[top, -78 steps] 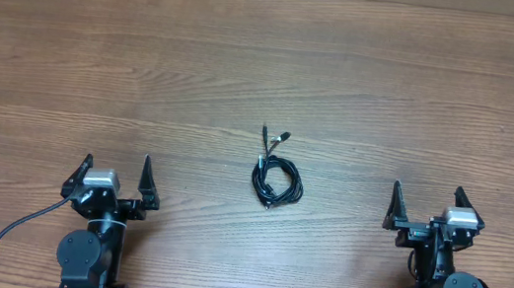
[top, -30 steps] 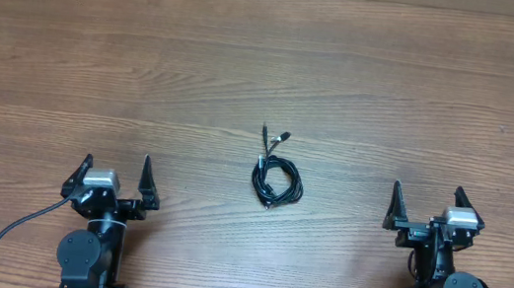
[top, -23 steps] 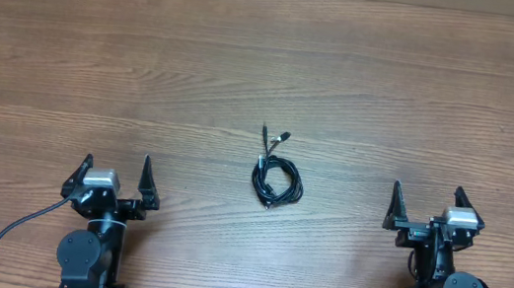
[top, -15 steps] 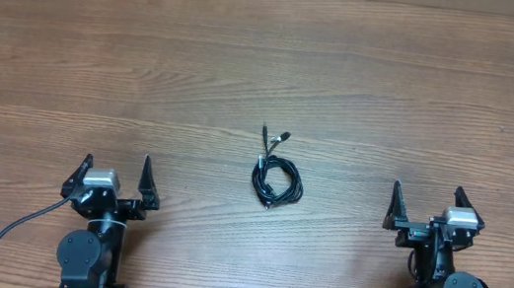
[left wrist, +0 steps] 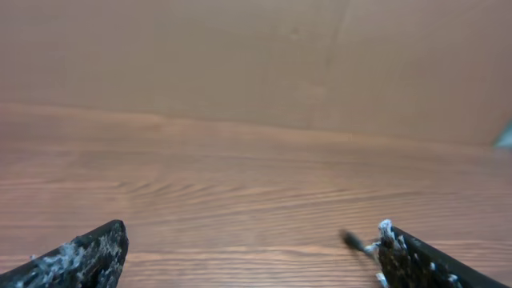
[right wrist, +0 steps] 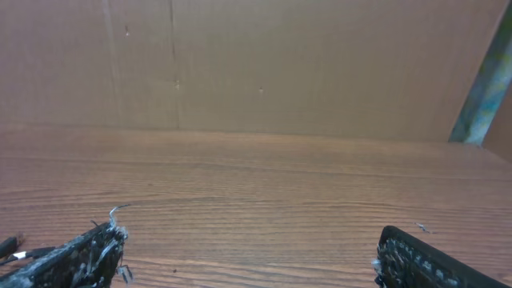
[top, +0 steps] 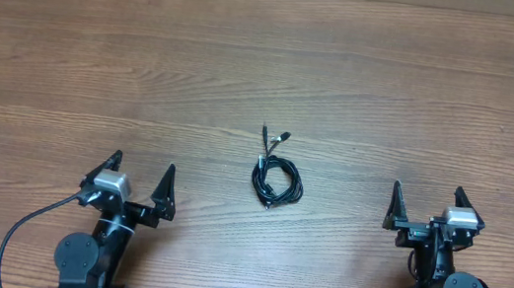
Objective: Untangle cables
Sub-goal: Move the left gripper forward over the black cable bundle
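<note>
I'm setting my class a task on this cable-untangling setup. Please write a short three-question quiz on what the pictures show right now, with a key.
1. True or false: the left claw grips the cables.
2. Multiple choice: the cables lie (A) stretched out in three separate lines, (B) bundled in a small coil on the table, apart from both claws, (C) draped over a claw.
3. Fill in: the right claw has its jaws ____.
Key: 1 false; 2 B; 3 open.

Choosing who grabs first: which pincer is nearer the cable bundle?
The left pincer; it is angled toward the cables, while the right pincer sits farther off.
</note>
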{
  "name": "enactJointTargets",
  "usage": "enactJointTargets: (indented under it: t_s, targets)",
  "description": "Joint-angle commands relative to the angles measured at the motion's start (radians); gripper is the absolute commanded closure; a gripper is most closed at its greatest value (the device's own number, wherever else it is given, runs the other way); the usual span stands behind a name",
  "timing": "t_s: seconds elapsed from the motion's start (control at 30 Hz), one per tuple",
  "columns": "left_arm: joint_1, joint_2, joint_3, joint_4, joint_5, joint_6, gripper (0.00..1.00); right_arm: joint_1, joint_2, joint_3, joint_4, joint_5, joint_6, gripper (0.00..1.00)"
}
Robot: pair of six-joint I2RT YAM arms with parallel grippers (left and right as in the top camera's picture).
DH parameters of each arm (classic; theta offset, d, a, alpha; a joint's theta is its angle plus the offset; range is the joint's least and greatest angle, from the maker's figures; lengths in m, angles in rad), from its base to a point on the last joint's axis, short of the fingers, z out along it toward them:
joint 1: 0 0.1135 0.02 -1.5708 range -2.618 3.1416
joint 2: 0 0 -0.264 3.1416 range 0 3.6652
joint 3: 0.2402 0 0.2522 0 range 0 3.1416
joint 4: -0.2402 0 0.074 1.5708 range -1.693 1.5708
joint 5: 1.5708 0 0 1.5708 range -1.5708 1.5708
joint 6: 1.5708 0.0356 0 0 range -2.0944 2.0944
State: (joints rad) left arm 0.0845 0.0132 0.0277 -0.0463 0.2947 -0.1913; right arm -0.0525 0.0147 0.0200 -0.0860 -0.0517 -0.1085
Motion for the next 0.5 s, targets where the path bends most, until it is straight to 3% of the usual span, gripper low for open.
enactJointTargets:
  t_s: [0.0, 0.23, 0.47]
  targets:
    - [-0.006, -0.006, 0.102, -0.021, 0.096, -0.069, 0.01, -0.003, -0.012, -0.012, 0.006, 0.006, -0.005, 0.00]
    - [-0.006, 0.066, 0.307, -0.171, 0.103, -0.116, 0.00, -0.003, -0.012, -0.012, 0.006, 0.006, -0.005, 0.00]
    - [-0.006, 0.272, 0.508, -0.217, 0.169, -0.125, 0.00, -0.003, -0.012, -0.012, 0.006, 0.006, -0.005, 0.00]
